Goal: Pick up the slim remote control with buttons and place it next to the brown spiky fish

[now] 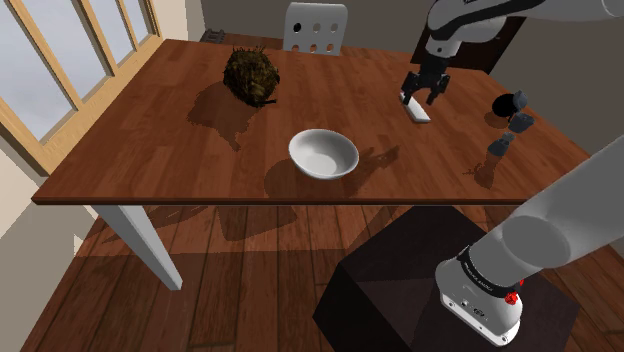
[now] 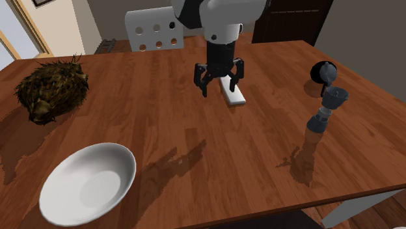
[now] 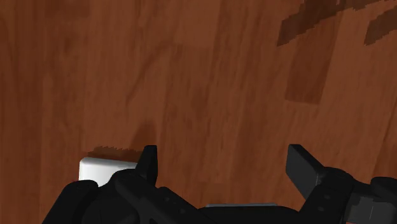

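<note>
Hovering at the pre-grasp step: gripper wide open, empty, low over table; white remote flat beside one finger, not between them, well apart from fish; next move, by my judgement, calls for centring, lowering, closing.

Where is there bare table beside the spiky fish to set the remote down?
Bare table lies between the fish and the bowl, and between the fish and the hand. It is crowded around the remote by the hand, and near the dark gadget.
</note>
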